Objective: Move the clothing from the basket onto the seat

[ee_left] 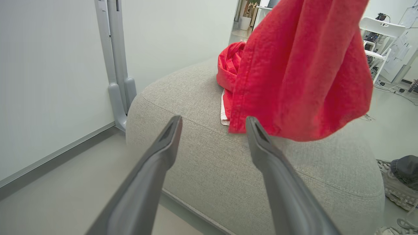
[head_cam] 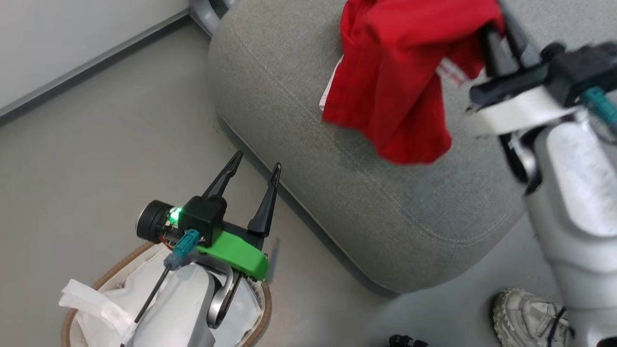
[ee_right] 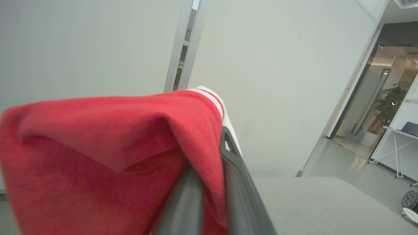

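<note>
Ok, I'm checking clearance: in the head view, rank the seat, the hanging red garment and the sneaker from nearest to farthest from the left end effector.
1. The seat: edge just right of the left end effector.
2. The hanging red garment: upper right, above the seat.
3. The sneaker: far lower right, past the seat's corner.

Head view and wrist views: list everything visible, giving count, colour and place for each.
hanging garment: one, red with white stripes, held above the seat
lying garment: one, red with white trim, on the seat
seat: one, grey, centre
basket: one, white with brown rim, floor at lower left
liner: one, white, in the basket
shoe: at least one, off-white, floor beside the seat
left gripper: one, dark, open, between basket and seat
right gripper: one, dark, shut on the hanging garment
</note>
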`<state>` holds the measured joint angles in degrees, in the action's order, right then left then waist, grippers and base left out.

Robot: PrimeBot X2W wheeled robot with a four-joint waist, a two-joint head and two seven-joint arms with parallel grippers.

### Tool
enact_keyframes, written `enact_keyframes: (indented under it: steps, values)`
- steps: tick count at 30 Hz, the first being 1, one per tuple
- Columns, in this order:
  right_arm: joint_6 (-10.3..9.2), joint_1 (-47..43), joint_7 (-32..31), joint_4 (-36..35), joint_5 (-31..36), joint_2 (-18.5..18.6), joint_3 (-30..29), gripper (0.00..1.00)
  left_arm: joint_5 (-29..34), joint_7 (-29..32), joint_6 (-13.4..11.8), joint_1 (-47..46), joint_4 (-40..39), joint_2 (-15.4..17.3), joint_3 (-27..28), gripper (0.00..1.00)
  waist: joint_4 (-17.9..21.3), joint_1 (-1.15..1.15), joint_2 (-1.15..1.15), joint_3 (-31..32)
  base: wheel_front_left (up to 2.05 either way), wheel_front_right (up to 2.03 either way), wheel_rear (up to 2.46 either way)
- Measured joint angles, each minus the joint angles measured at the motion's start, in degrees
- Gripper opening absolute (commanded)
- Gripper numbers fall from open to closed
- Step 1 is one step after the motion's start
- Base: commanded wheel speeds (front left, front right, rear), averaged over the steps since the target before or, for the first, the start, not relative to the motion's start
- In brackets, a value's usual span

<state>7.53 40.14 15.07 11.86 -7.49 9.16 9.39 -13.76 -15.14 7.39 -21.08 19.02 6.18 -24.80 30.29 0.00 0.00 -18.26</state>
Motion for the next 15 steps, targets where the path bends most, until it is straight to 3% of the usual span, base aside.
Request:
enact_keyframes:
  steps: [7, 14, 15]
  values:
    - [0.0, 13.76, 0.02, 6.24, 4.52, 4.14, -7.57, 0.0, 0.75, 0.0, 0.0, -3.72, -0.25, 0.85, -0.47, 1.0, -2.64, 0.0, 0.0, -5.75, 0.0, 0.0, 0.0]
    - [0.0, 15.69, 0.01, 15.91, 9.37, 3.94, -12.81, 0.0, 0.79, 0.0, 0.0, -6.15, -0.16, 0.68, -0.52, 1.0, -7.66, 0.01, 0.0, -10.24, 0.0, 0.0, 0.0]
    - [0.0, 15.08, 0.01, 17.08, 10.33, 3.7, -13.49, 0.2, 0.8, 0.01, 0.01, -6.3, -0.16, 0.53, -0.09, 1.0, -8.39, 0.01, 0.0, -10.82, 0.0, 0.0, 0.0]
